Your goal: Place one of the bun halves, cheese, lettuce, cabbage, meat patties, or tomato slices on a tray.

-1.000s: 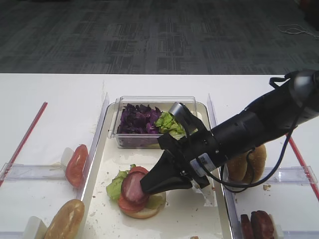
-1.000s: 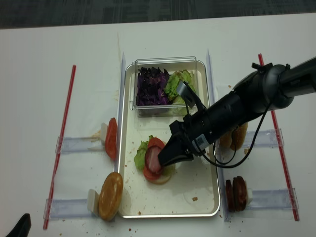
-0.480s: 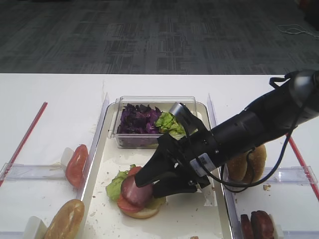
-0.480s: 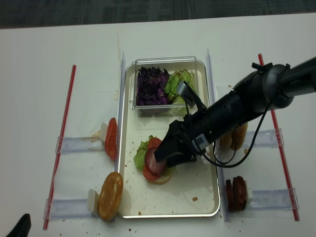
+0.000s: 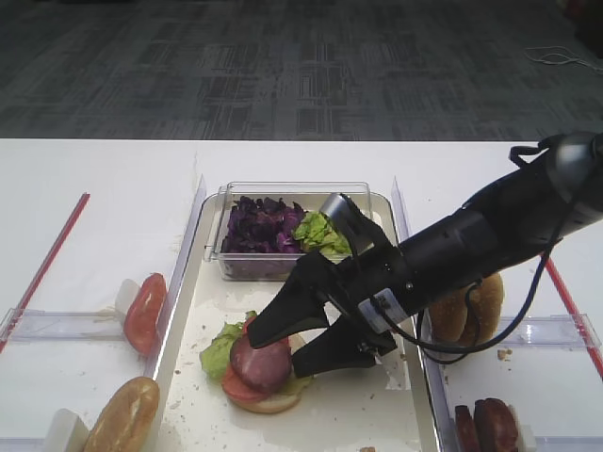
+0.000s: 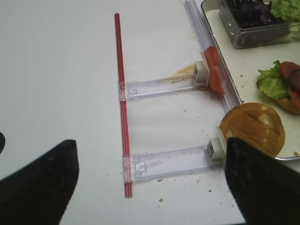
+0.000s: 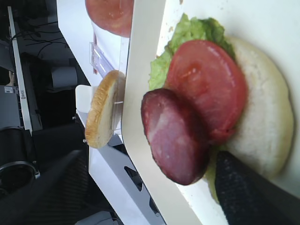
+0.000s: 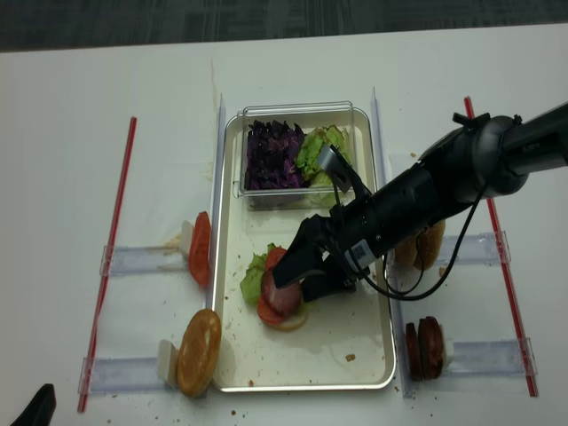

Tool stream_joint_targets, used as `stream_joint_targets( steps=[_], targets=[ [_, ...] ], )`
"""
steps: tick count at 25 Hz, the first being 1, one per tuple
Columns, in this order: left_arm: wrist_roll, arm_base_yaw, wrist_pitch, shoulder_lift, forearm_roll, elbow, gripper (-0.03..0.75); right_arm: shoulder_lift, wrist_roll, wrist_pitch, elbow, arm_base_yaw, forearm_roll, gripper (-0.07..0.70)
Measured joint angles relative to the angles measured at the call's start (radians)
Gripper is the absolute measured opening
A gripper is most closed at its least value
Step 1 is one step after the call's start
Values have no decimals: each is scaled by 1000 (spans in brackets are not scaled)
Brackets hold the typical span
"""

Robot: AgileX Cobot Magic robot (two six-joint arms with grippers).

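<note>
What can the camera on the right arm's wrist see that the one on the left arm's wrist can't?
Only the right wrist view shows the whole stack close up: meat patty on tomato slice, lettuce and bun half. Only the left wrist view shows the red stick and the tub of cabbage. Both show the tray and the bun standing beside it.

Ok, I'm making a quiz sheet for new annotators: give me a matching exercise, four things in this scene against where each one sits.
Things:
1. dark reddish-brown meat patty
2. purple shredded cabbage
3. upright golden bun half
4. open right gripper

Places:
A. in the clear plastic tub
B. on the red tomato slice
C. in a rack left of the silvery-rimmed tray
D. around the stacked burger

Pairs: 1-B, 2-A, 3-C, 4-D
</note>
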Motion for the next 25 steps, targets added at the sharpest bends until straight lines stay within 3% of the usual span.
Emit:
stream_joint_targets(
  steps=[13, 18, 25],
  targets=[
    [0, 0, 0, 0, 0, 0, 616, -36, 11, -17, 0, 0, -21, 594],
    [0, 0, 0, 0, 0, 0, 616, -73, 62, -54, -16, 0, -110, 594],
    [0, 0, 0, 0, 2, 0, 616, -124, 154, -62, -71, 0, -263, 595]
  ],
)
